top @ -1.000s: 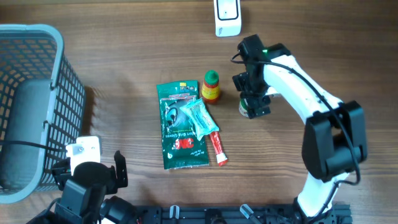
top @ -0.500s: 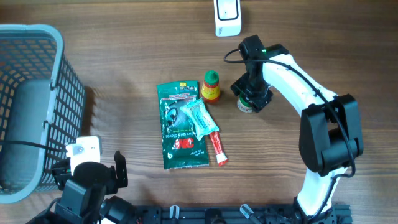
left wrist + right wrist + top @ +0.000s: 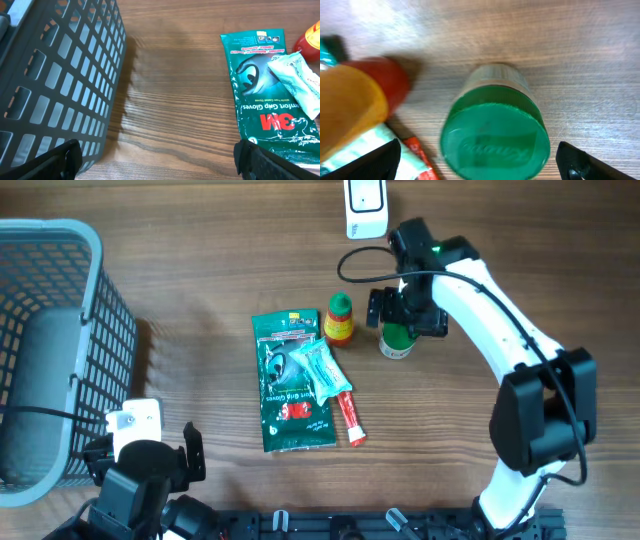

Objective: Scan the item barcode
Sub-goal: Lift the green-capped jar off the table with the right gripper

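Observation:
A small jar with a green lid (image 3: 495,137) stands upright on the table, and shows in the overhead view as the jar (image 3: 397,340). My right gripper (image 3: 482,165) hovers just over it, open, one finger on each side of the lid and neither touching it; from above, the right gripper (image 3: 405,318) sits at the jar's far edge. A white scanner (image 3: 365,205) stands at the back edge. My left gripper (image 3: 160,162) is open and empty, raised near the table's front left (image 3: 150,465).
A red and yellow bottle (image 3: 340,318) stands just left of the jar. A green gloves packet (image 3: 293,385) carries a pale pouch (image 3: 322,368), with a red tube (image 3: 350,418) beside it. A grey mesh basket (image 3: 50,350) fills the left side.
The right wrist has turned and shifted back over the jar. The jar has stayed in place, and its green lid now shows. The left arm has not moved.

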You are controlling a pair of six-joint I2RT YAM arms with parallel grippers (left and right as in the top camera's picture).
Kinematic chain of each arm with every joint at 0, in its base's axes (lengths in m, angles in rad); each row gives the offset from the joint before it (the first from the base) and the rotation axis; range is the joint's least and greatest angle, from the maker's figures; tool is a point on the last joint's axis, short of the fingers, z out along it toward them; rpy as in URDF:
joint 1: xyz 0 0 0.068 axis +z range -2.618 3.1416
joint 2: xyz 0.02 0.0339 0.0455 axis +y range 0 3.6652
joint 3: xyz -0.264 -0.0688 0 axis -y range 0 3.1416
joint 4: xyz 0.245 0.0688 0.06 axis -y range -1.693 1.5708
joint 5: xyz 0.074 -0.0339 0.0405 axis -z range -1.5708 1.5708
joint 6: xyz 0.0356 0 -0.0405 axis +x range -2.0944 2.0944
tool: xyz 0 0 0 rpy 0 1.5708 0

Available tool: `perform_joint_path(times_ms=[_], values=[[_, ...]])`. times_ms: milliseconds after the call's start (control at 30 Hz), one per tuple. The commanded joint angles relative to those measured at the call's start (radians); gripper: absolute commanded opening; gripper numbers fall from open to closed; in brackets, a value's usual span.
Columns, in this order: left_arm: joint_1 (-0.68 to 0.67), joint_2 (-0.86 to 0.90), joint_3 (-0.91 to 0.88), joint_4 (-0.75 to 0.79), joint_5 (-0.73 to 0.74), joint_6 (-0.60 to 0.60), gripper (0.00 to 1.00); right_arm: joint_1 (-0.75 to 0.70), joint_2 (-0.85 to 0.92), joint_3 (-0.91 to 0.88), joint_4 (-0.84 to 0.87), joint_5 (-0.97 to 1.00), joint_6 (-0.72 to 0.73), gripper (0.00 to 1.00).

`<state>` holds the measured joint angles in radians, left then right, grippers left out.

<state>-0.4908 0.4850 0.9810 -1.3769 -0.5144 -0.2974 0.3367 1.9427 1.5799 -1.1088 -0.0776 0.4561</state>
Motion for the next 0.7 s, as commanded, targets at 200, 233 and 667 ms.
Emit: perform_joint_path(times_ms=[200,233,667], values=[[0.0,-0.005,0.002,0.003,0.0,-0.001,1.0,-0.097,0.076,0.015,0.032,-0.077,0.081,0.94],[0.0,-0.005,0.002,0.003,0.0,-0.001,1.0,-0.103,0.086,0.015,0.031,-0.1,0.08,0.92],[0.0,-0.005,0.002,0.003,0.0,-0.001,1.0,-0.045,0.136,-0.014,0.044,-0.069,0.278,0.95]])
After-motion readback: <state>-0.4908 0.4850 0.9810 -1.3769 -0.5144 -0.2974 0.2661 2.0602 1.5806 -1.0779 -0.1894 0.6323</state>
